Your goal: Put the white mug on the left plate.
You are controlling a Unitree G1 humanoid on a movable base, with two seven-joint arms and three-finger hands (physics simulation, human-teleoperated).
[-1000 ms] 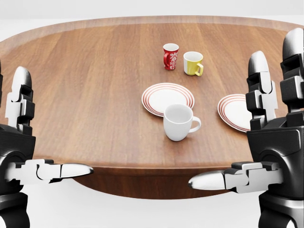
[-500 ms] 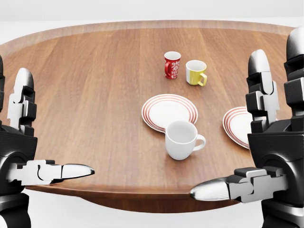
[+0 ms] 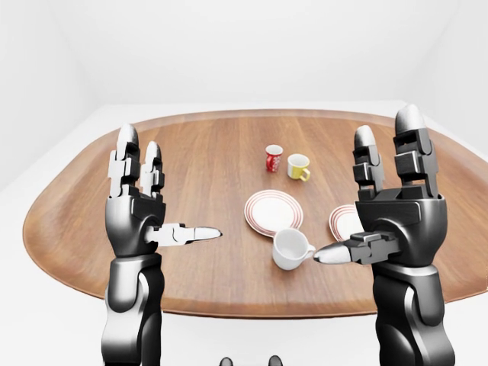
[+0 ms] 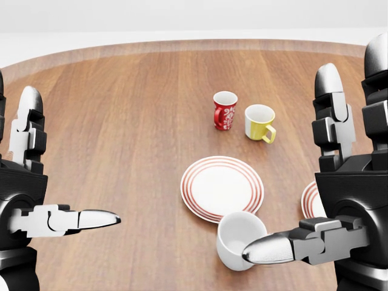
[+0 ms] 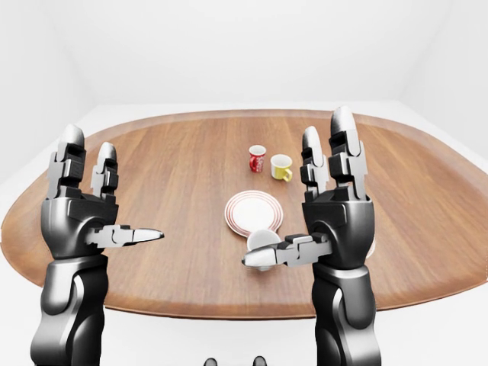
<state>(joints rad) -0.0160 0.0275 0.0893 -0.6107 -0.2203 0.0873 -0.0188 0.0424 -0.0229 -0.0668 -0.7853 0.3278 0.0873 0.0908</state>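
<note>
Right hand: the black and silver three-finger right hand stands at the right of the left-eye view, fingers upright and spread wide, thumb pointing toward frame centre; it holds nothing.
Thumb and mug: in the head view the thumb tip overlaps the glossy white ceramic mug; whether they touch cannot be told.
Left hand: the matching left hand is equally wide apart and empty, at the left of the frame, well apart from the crockery.
Mug's place: on the oval brown wooden counter, just below the red-ringed white left plate, not on it.
Neighbours: a second red-ringed plate is half hidden behind the right hand; a red patterned mug and a yellow mug stand higher in the frame.
Risk: my guess is the thumb could knock the mug sideways or tip it before the fingers close.
Second risk: the mug sits just below the left plate, so a hurried placement might land on the wrong one.
</note>
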